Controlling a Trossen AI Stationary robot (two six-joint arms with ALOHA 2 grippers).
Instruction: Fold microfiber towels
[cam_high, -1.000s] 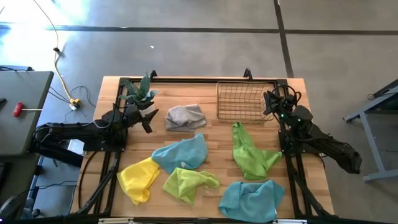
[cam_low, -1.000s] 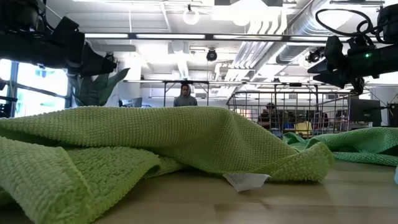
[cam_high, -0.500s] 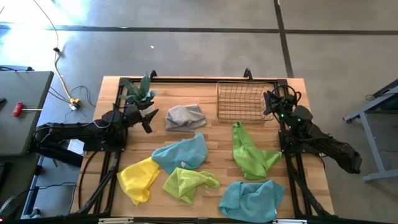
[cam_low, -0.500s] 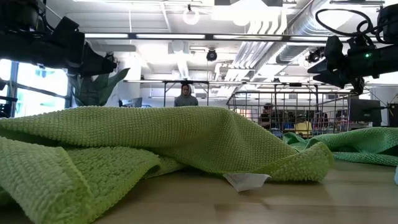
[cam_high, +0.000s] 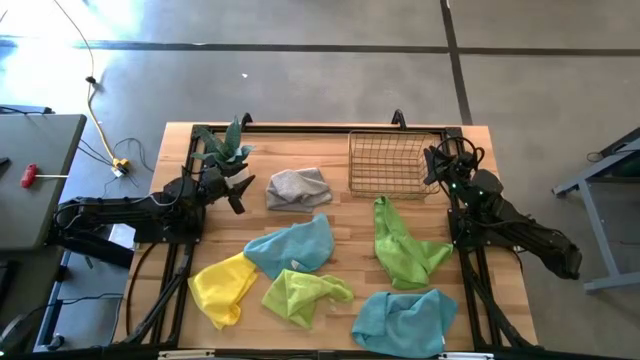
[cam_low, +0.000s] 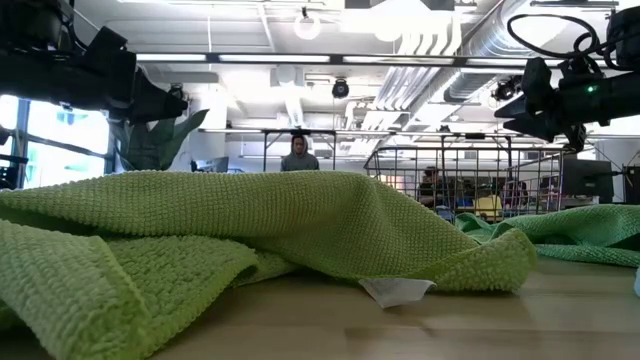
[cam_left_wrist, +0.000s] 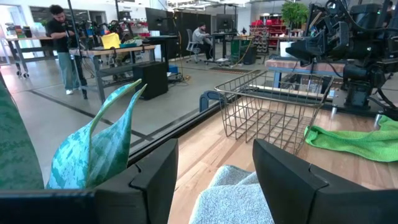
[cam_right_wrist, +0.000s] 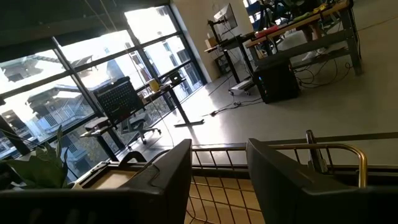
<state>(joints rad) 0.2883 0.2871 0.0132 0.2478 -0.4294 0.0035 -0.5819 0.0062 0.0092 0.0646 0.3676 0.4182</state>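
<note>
Six microfiber towels lie crumpled on the wooden table: a grey one (cam_high: 298, 189) at the far middle, a light blue one (cam_high: 292, 246) in the centre, a lime green one (cam_high: 404, 246) to its right, a yellow one (cam_high: 224, 287) near left, another lime green one (cam_high: 303, 293) near centre, and another light blue one (cam_high: 404, 320) near right. My left gripper (cam_high: 238, 196) hangs open above the table just left of the grey towel (cam_left_wrist: 233, 199). My right gripper (cam_high: 432, 165) hangs open at the wire basket's right side, above the table.
A wire basket (cam_high: 386, 164) stands at the far right of the table. A green potted plant (cam_high: 224, 146) stands at the far left, close to my left gripper. Black frame rails run along both sides of the table.
</note>
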